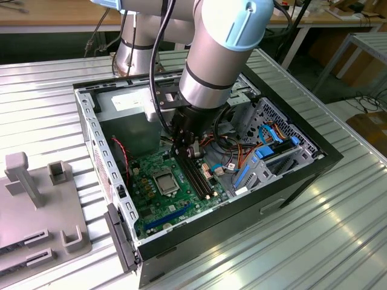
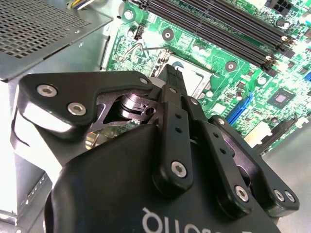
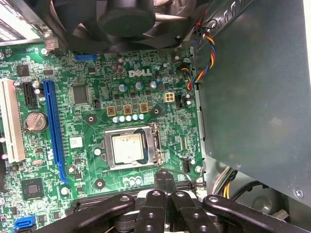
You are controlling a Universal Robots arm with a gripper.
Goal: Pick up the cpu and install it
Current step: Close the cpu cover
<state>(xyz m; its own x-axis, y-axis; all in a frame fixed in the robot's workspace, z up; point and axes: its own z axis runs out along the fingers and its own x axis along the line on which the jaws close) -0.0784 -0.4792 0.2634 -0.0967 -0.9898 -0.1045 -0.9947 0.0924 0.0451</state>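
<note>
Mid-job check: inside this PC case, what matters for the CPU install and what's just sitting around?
Job items:
- cpu, lying in the socket on the motherboard
- gripper, just beside the socket

Bystanders:
- memory slots
- blue expansion slot
- coin battery
- fan
- grey fixture outside the case

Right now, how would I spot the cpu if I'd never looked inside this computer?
Look into the open computer case at the green board on its floor. In the first wrist view, the cpu lies in the square metal-framed socket mid-board. It's the only plain silvery square there; nearby chips are smaller and dark.
</note>
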